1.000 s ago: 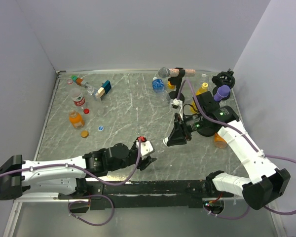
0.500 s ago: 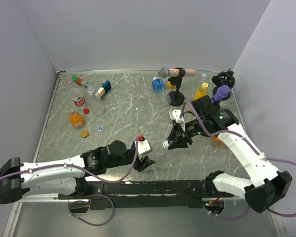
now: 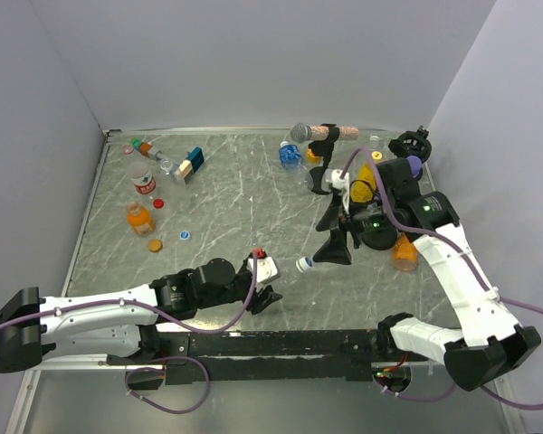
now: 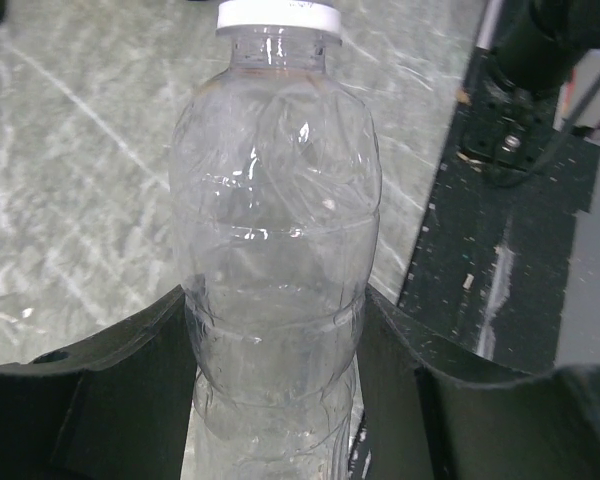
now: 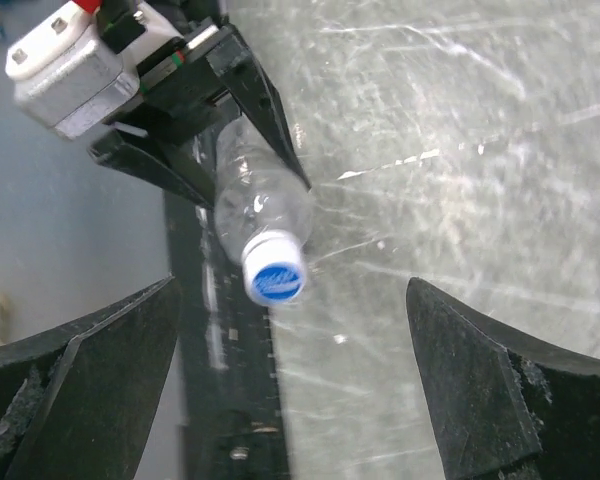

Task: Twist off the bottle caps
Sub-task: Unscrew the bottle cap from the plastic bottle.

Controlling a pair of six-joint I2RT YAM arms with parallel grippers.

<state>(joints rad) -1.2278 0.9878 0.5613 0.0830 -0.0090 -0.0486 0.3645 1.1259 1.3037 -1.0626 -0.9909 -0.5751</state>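
left gripper [image 4: 275, 340] clamping bottle [image 4: 275, 200] | right gripper [image 5: 290, 300] gaping, empty, cap [image 5: 274, 270] just beyond its jaws | risk: bottle spinning in left jaws under twisting

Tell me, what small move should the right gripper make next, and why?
Probably close the right gripper on the white round plastic cap: its jaws stand open with the cap centred between them, and the left gripper clamps the clear plastic bottle.

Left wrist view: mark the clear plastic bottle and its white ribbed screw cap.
clear plastic bottle [image 4: 275, 230], left wrist view, mid-body.
white ribbed screw cap [image 4: 278, 14], left wrist view, side rim.
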